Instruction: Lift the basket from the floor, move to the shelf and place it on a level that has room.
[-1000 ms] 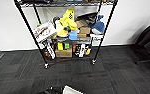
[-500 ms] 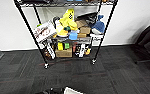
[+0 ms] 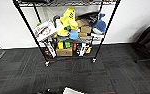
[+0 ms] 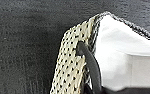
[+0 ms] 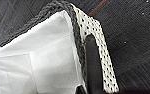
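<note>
The basket (image 3: 71, 91) shows as a white corner at the near edge of the head view, over the floor (image 3: 73, 72) of dark carpet. In the left wrist view my left gripper (image 4: 87, 50) holds the basket (image 4: 68, 65) at its dark rim, one dark finger (image 4: 91, 65) lying on the checkered outer wall. My right gripper (image 5: 82, 45) grips the opposite rim of the basket (image 5: 48, 62) in the same way, its finger (image 5: 92, 65) outside the weave. The shelf (image 3: 28, 27) stands ahead against the white wall. Its top wire level (image 3: 66, 3) is only partly in view.
The rack's lower tiers are packed with a yellow plush toy (image 3: 66, 21), a blue plush toy (image 3: 99, 25), boxes and books. A dark chair (image 3: 148, 42) stands at the right. Open carpet lies between me and the rack's casters (image 3: 47, 64).
</note>
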Controlling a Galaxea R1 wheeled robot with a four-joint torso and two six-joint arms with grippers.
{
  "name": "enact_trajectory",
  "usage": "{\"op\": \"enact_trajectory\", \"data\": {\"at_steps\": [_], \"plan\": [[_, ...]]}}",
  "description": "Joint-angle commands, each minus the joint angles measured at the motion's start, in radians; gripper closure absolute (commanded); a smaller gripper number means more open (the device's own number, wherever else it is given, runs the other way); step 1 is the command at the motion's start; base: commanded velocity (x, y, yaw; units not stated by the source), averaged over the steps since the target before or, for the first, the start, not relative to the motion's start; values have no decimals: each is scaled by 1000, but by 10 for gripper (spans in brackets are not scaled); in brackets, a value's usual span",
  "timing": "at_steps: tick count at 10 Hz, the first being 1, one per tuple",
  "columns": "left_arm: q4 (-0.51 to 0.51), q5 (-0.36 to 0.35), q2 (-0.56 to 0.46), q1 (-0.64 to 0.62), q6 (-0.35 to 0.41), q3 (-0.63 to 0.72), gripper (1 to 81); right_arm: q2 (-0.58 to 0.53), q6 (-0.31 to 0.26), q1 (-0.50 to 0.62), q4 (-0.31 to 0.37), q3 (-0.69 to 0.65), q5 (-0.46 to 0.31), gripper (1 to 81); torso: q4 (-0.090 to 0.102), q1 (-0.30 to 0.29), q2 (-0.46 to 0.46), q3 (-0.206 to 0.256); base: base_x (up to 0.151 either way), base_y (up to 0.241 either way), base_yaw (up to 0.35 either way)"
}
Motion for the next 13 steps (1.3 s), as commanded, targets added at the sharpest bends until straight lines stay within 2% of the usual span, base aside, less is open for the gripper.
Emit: {"op": "enact_trajectory", "data": {"at_steps": [1,2,3,5,7,11,13], "plan": [[-44,37,-73,-70,-5,82,811,-28,9,65,38,36,-44,811,96,-62,96,0,0,0,0],[-44,37,-85,-67,-5,105,811,-36,9,63,38,41,-44,811,120,-80,126,0,0,0,0],[-44,38,-99,-62,-5,131,811,-57,9,63,38,48,-44,811,53,-100,156,0,0,0,0],[-43,38,-107,-47,-5,156,811,-116,7,65,37,119,-42,811,90,-128,210,99,0,0,0],[-43,41,-100,-39,-5,156,811,-166,6,62,37,185,-24,811,94,-154,251,116,0,0,0],[-43,41,-116,-25,-5,196,811,-274,4,57,37,289,-19,811,94,-233,371,238,0,0,0],[-43,11,-119,-1,-4,257,811,-311,7,70,37,364,48,811,94,-275,435,298,0,0,0]]}}
